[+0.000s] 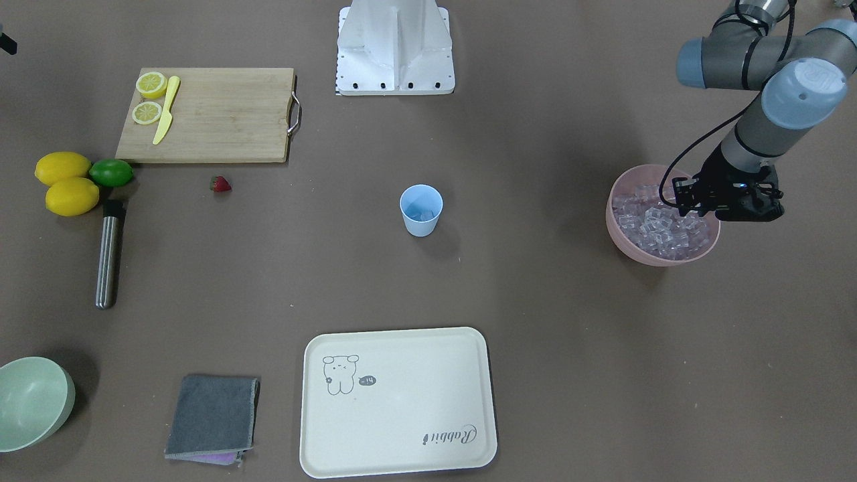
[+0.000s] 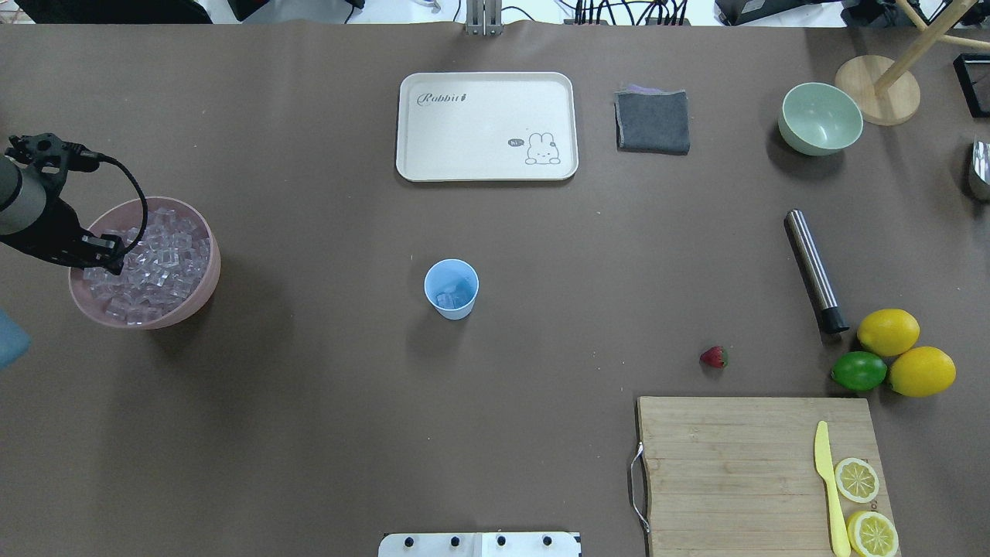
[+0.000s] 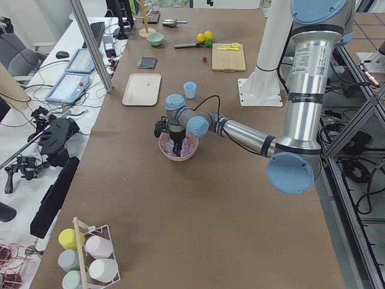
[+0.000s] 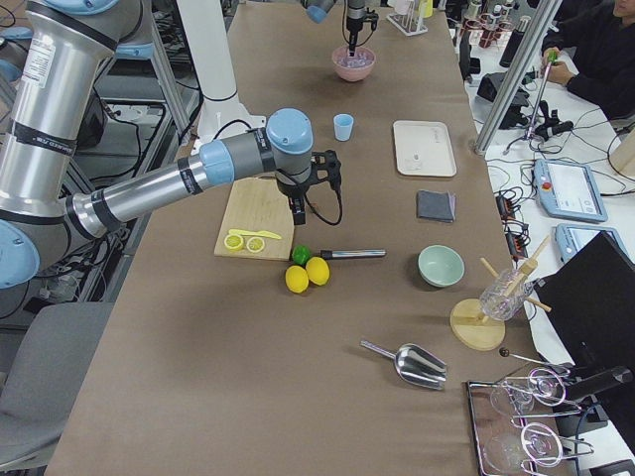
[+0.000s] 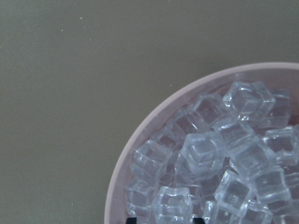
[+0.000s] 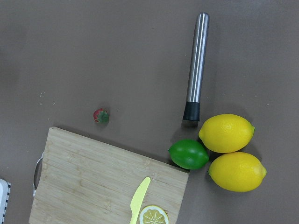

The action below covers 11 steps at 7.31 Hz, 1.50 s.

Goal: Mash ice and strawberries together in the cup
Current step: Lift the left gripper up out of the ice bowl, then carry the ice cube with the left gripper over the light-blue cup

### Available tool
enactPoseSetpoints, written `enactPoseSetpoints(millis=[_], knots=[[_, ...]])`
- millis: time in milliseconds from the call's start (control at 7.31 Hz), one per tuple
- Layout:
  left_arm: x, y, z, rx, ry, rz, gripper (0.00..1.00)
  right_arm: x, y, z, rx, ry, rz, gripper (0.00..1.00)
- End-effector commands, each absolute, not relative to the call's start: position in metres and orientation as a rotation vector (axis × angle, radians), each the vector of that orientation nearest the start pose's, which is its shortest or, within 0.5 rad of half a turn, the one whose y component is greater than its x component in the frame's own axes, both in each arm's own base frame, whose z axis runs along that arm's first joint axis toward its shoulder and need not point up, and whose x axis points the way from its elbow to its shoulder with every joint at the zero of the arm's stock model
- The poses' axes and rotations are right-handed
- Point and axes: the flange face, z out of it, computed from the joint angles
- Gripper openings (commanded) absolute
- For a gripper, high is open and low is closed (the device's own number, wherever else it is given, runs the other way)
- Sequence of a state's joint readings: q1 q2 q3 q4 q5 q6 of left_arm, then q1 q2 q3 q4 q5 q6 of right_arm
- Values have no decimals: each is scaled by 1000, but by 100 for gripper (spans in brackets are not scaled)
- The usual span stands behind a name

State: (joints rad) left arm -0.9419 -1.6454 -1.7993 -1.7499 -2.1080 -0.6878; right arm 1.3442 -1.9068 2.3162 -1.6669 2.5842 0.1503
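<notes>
The light-blue cup [image 1: 421, 211] stands upright mid-table with at least one ice cube in it; it also shows in the overhead view [image 2: 451, 288]. The ice [image 1: 659, 224] fills a pink bowl [image 1: 629, 249] at the robot's left. My left gripper [image 1: 696, 201] is dipped into that bowl. In the left wrist view its dark fingertips [image 5: 131, 219] stand apart at the bottom edge, either side of an ice cube [image 5: 173, 203]. The strawberry [image 2: 714, 357] lies on the table beside the cutting board. My right gripper [image 4: 298, 208] hovers over the board; I cannot tell whether it is open or shut.
A steel muddler [image 2: 812, 271] lies near two lemons [image 2: 905, 352] and a lime [image 2: 858, 370]. The wooden cutting board [image 2: 735, 472] holds lemon halves and a yellow knife. A cream tray [image 2: 487, 126], grey cloth [image 2: 653, 121] and pale-green bowl [image 2: 821, 117] sit at the far edge.
</notes>
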Motion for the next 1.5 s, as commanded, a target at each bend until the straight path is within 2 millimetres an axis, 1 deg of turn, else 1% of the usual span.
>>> enactPoseSetpoints(millis=[0, 273, 410, 547, 684, 820, 957, 1094, 1230, 1367], knots=[[248, -478, 491, 46, 720, 80, 0, -27, -333, 425, 92, -1047, -225, 100], [248, -479, 486, 46, 733, 89, 0, -26, -333, 425, 93, -1047, -223, 100], [246, -479, 468, 52, 770, 96, 0, -25, -333, 425, 94, -1047, -221, 100], [251, -492, 429, 32, 837, 98, 0, -25, -333, 425, 95, -1047, -219, 100], [258, -511, 368, 36, 856, 66, 0, -24, -333, 425, 96, -1047, -218, 100], [279, -527, 304, 24, 884, 4, 0, -24, -333, 425, 97, -1047, -219, 100], [328, -518, 259, -20, 919, -29, 0, -25, -334, 424, 99, -1046, -220, 100], [373, -509, 223, -61, 945, -56, 0, -26, -337, 421, 96, -1048, -208, 100], [409, -502, 188, -67, 953, -95, 0, -30, -346, 410, 97, -1054, -184, 100], [444, -489, 165, -59, 963, -116, 0, -43, -352, 399, 80, -1063, -178, 100]])
